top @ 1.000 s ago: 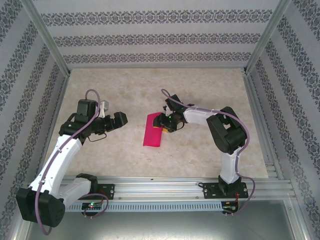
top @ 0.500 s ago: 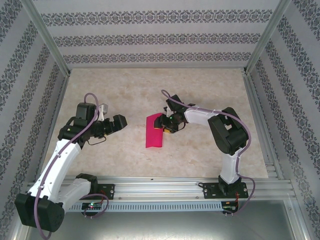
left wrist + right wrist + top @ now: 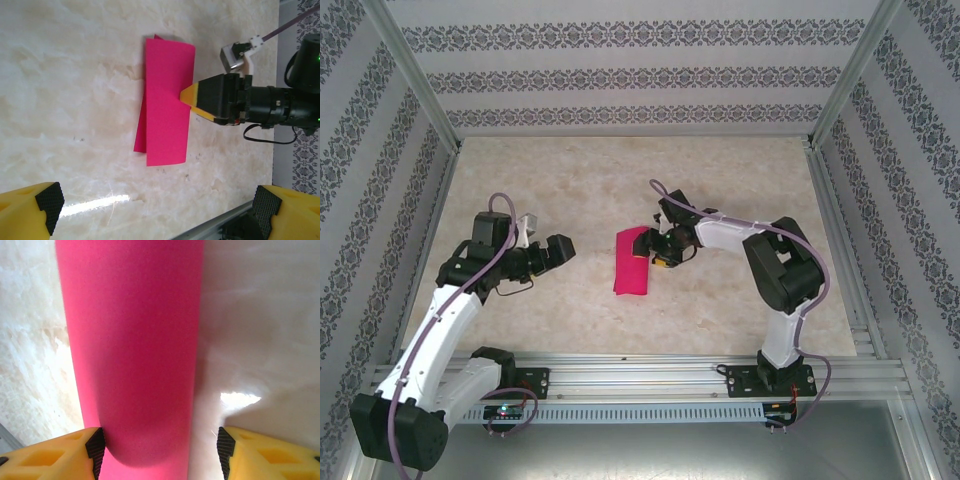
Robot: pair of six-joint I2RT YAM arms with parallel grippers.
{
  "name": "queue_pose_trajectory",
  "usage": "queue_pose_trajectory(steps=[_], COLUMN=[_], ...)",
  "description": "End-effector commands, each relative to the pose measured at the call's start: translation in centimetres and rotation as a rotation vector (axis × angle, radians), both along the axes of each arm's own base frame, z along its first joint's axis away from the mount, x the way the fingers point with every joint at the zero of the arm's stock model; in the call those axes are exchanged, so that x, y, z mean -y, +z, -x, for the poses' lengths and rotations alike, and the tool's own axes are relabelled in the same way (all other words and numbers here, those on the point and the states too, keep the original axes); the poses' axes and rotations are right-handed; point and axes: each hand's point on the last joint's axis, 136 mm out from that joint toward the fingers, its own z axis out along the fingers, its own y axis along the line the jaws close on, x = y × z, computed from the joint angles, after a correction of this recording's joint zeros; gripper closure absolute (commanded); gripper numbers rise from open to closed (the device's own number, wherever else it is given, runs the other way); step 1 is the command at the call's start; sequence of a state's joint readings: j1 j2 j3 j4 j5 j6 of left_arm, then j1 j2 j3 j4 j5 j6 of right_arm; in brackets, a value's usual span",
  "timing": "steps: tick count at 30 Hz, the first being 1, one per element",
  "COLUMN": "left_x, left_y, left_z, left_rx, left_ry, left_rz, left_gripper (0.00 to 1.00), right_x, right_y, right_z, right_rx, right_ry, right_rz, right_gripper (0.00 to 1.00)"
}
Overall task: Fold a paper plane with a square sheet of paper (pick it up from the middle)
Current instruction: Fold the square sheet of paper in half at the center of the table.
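Top external showed us the sheet of paper (image 3: 631,263) lying near the middle of the table (image 3: 570,170). It was folded into a long, narrow magenta strip that ran roughly toward and away from the arm bases. We saw the right gripper (image 3: 653,248) low at the strip's right edge, toward its far end, with its arm reaching in from the right. The left gripper (image 3: 563,250) hung to the left of the paper, apart from it and pointing toward it.

From the left wrist we found the fold uneven: a lower layer peeked out along one long side, past the upper layer. A yellow fingertip (image 3: 189,94) of the right gripper met the opposite long edge. The left gripper's own pads (image 3: 50,199) sat at the two bottom corners of that view, spread wide, with bare table between them and nothing held.

From the right wrist we looked along the strip, which ran up the view from between the fingers. One pad (image 3: 96,444) touched the paper's edge. The other pad (image 3: 223,444) stood clear of it, with table showing in the gap. We judged those jaws parted, astride the paper and not pinching it. The paper bulged slightly near the fingers.
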State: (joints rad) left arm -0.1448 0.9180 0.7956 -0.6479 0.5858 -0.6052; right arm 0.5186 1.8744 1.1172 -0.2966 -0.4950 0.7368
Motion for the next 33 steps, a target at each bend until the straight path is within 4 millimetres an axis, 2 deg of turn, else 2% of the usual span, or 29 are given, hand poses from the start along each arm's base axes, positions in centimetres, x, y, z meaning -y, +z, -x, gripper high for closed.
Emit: queue_pose_trajectory(steps=[1, 3, 7, 15, 19, 27, 33], left_x=[1.1, 1.5, 2.1, 2.9, 3.1, 3.5, 3.6], left_y=[0.6, 0.4, -0.1, -1.4, -1.8, -3.1, -3.1], left_z=[-0.1, -0.3, -1.1, -4.2, -4.6, -5.1, -5.8], left_rx=[0.033, 0.041, 0.063, 0.063, 0.058, 0.035, 0.040], left_ry=[-0.033, -0.046, -0.069, -0.081, -0.101, -0.122, -0.122], left_rz=[0.059, 0.078, 0.100, 0.119, 0.108, 0.105, 0.105], left_gripper=[0.00, 0.00, 0.00, 0.00, 0.00, 0.00, 0.00], right_x=[1.4, 2.0, 1.9, 2.6, 2.2, 2.4, 1.7], right_y=[1.8, 1.4, 0.1, -1.4, -1.9, -1.7, -2.3], right_z=[-0.9, -1.1, -0.9, -0.4, 0.2, -0.1, 0.2], right_rx=[0.052, 0.050, 0.012, -0.002, -0.018, -0.031, -0.054], right_ry=[-0.097, -0.132, -0.145, -0.124, -0.091, -0.066, -0.056], right_rz=[0.032, 0.068, 0.083, 0.236, 0.258, 0.305, 0.322], right_gripper=[0.37, 0.37, 0.38, 0.37, 0.36, 0.35, 0.33])
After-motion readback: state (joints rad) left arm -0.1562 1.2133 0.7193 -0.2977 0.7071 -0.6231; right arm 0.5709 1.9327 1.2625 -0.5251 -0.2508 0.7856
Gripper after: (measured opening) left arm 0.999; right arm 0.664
